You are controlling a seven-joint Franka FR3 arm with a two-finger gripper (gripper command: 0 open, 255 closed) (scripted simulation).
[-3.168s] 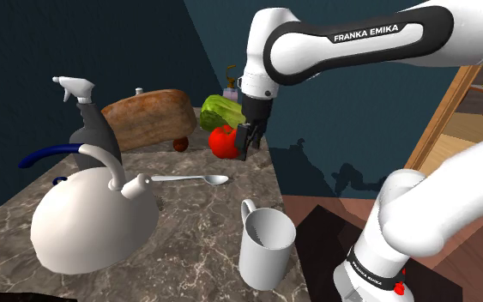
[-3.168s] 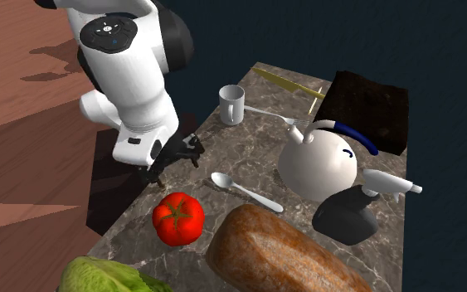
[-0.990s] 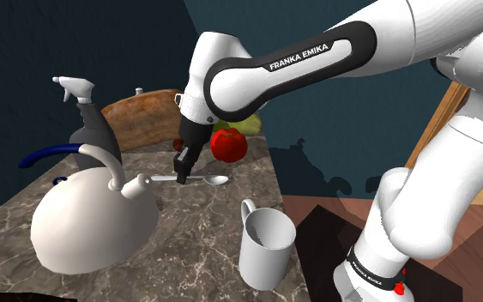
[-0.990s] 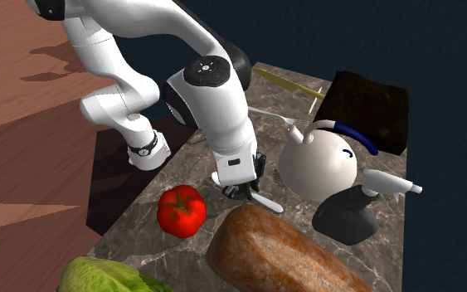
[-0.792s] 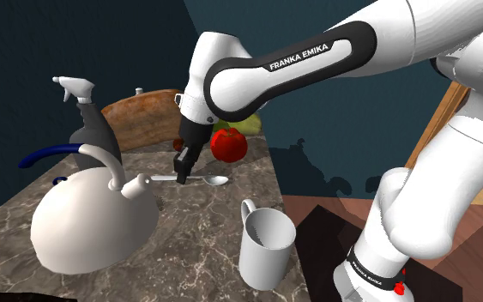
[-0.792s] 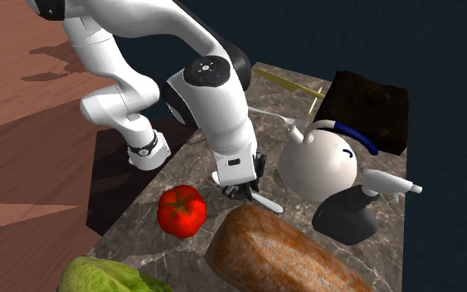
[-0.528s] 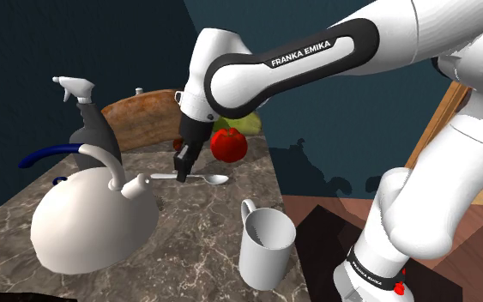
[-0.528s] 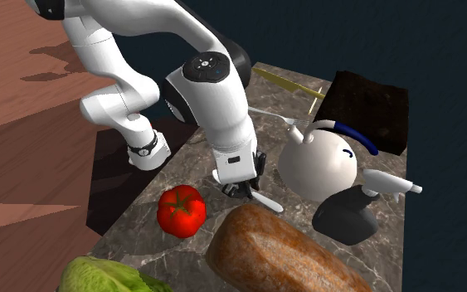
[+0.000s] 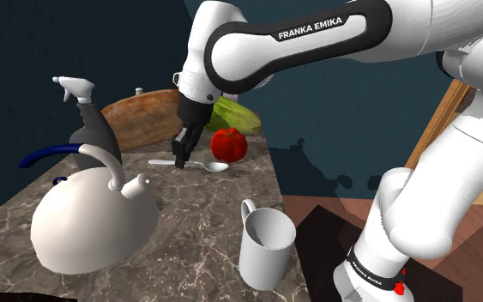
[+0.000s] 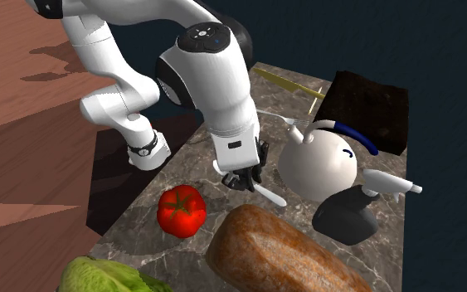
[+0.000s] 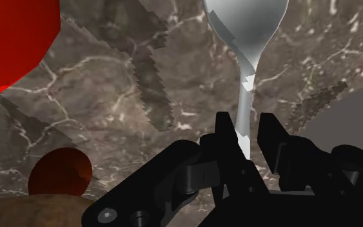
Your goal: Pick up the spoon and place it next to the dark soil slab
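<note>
A silver spoon (image 9: pixel 216 165) hangs level a little above the marble counter (image 9: pixel 205 223), between the tomato and the kettle. My black gripper (image 9: pixel 179 160) is shut on its handle. In the wrist view the handle (image 11: pixel 243 116) runs between my two fingers (image 11: pixel 224 132), and the bowl (image 11: pixel 247 19) points away from the hand. From the second exterior view the gripper (image 10: pixel 241 178) holds the spoon (image 10: pixel 269 196) just beyond the bread. The dark soil slab (image 10: pixel 364 108) lies at the counter's far end, beyond the kettle.
A white kettle (image 10: pixel 318 166) with a blue handle stands between the spoon and the slab, with a grey spray bottle beside the kettle. A tomato (image 9: pixel 228 144), lettuce (image 9: pixel 235 116), bread loaf (image 9: pixel 149 116) and white mug (image 9: pixel 265 249) also crowd the counter. A fork (image 10: pixel 273 116) and a knife (image 10: pixel 285 83) lie near the slab.
The gripper has risen from the counter with the spoon clasped in it. The spoon was lying on the marble a second ago and now hangs above it.
</note>
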